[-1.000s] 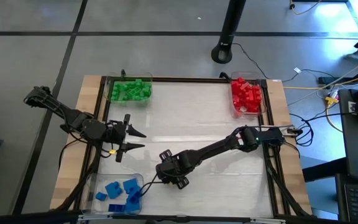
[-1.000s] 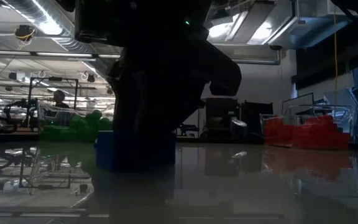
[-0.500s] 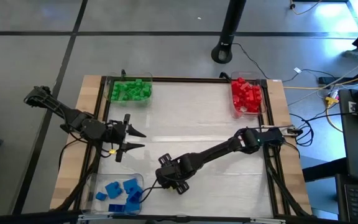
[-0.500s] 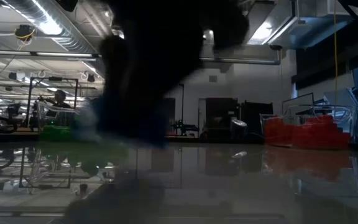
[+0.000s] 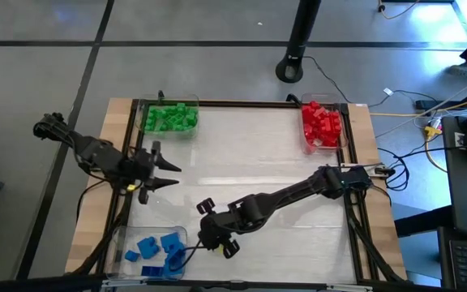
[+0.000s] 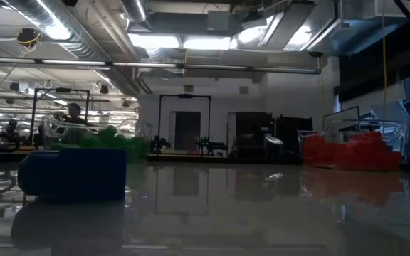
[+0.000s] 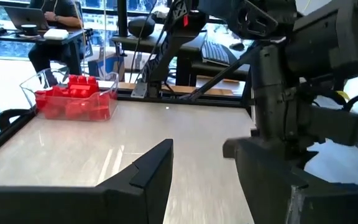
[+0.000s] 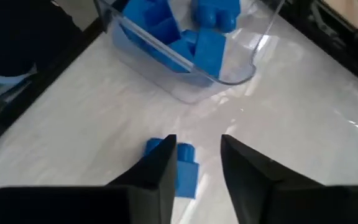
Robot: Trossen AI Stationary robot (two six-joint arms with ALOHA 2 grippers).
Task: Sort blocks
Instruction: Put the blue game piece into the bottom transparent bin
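Just short of the clear tray of blue blocks, we see a loose blue block on the table between our right gripper's spread fingers, nearer than the left gripper, also spread.

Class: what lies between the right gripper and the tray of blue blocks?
Only bare table, apart from one loose blue block by the right gripper; tray. The right wrist view shows it.
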